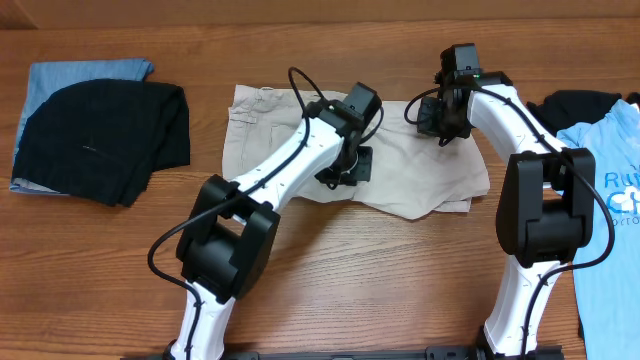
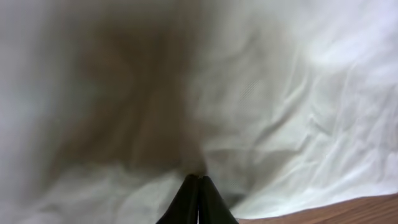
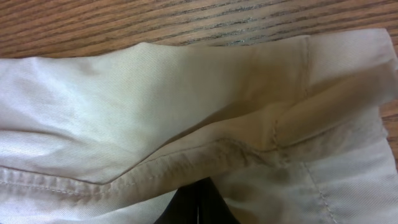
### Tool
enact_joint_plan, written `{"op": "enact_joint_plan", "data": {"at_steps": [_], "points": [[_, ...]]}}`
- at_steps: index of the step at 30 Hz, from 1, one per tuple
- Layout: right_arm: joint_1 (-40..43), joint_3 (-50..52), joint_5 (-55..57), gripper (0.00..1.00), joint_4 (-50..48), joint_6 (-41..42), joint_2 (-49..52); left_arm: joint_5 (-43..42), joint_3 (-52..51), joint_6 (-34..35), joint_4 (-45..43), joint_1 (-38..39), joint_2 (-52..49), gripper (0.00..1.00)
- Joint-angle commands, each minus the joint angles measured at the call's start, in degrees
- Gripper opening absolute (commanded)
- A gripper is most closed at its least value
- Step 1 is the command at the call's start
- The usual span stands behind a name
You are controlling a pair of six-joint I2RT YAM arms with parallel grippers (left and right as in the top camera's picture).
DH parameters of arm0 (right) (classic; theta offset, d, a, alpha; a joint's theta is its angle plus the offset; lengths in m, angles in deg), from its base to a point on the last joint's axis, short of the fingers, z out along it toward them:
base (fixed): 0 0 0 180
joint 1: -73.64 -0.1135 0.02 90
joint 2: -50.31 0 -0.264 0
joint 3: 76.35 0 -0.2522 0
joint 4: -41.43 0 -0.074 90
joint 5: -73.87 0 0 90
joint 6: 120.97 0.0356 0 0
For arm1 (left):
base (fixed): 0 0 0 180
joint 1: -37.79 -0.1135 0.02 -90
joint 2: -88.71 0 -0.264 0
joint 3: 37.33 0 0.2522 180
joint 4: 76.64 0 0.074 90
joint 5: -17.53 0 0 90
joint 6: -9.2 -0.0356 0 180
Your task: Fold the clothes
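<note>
Cloth like this is light and limp. The shorts (image 1: 420, 175) are thin pale cotton, soft enough to wrinkle and sag from any pinch, neither slippery nor fragile. We judge that a single layer taken alone would tend to drag the one beneath. The better holds are the stitched hem, the seams and the waistband, where layers are sewn together and the fabric keeps a line. The shorts lie spread on the worktop (image 1: 350, 290) directly beneath both end effectors, with much of the garment between the two and a rumpled leg running out below the right one.

The left end effector (image 1: 345, 168) is moving just above the middle of the shorts. In its wrist view the fingertips (image 2: 186, 208) meet with no gap, and blurred cloth rises close around them. We take it to be pinching a fold of fabric, though the pinch itself is hidden.

The right end effector (image 1: 440, 118) sits at the far edge of the shorts. Its tips are also closed together, and a doubled seam (image 3: 205, 155) bunches into a ridge just ahead of them. We read that as a grip on the cloth's edge, with bare worktop beyond it.
</note>
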Motion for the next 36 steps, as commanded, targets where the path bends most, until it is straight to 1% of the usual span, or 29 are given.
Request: {"op": "enact_joint_plan", "data": {"at_steps": [1,4,6,8,9,12,15,21,26,28,31,36], "points": [[-0.15,0.28,-0.35,0.05,-0.26,-0.17,0.44,2.47,-5.92,4.85,-1.29,0.61,1.38,0.04],[-0.15,0.28,-0.35,0.05,-0.26,-0.17,0.44,2.6,-10.95,6.12,-5.6,0.61,1.36,0.04],[-0.15,0.28,-0.35,0.05,-0.22,-0.17,0.44,2.58,-12.09,6.47,-5.95,0.59,1.36,0.04],[-0.15,0.28,-0.35,0.05,-0.22,-0.17,0.44,2.34,-9.49,5.95,-4.92,0.61,1.97,0.04],[-0.15,0.28,-0.37,0.05,-0.2,-0.17,0.44,2.78,-6.27,5.84,-3.56,0.63,2.58,0.04],[-0.15,0.28,-0.35,0.05,0.04,-0.17,0.44,8.96,1.73,5.81,-2.82,0.46,3.43,0.04],[-0.15,0.28,-0.35,0.05,0.17,-0.2,0.44,11.76,1.75,3.91,-4.72,0.31,2.67,0.04],[-0.15,0.28,-0.35,0.05,0.11,-0.2,0.44,11.08,0.26,3.93,-4.98,0.26,-5.4,0.04],[-0.15,0.28,-0.35,0.05,0.11,-0.2,0.44,11.32,0.92,3.32,-5.55,-0.15,-6.21,0.04],[-0.15,0.28,-0.35,0.05,0.11,-0.2,0.44,11.32,4.26,2.43,-3.96,-1.27,-6.1,0.04],[-0.15,0.28,-0.35,0.05,0.13,-0.2,0.44,11.58,12.85,1.36,-1.03,-3.28,-5.99,0.04],[-0.15,0.28,-0.35,0.05,0.11,-0.2,0.44,14.12,13.0,1.4,-2.8,-4.31,-6.8,0.04]]}}
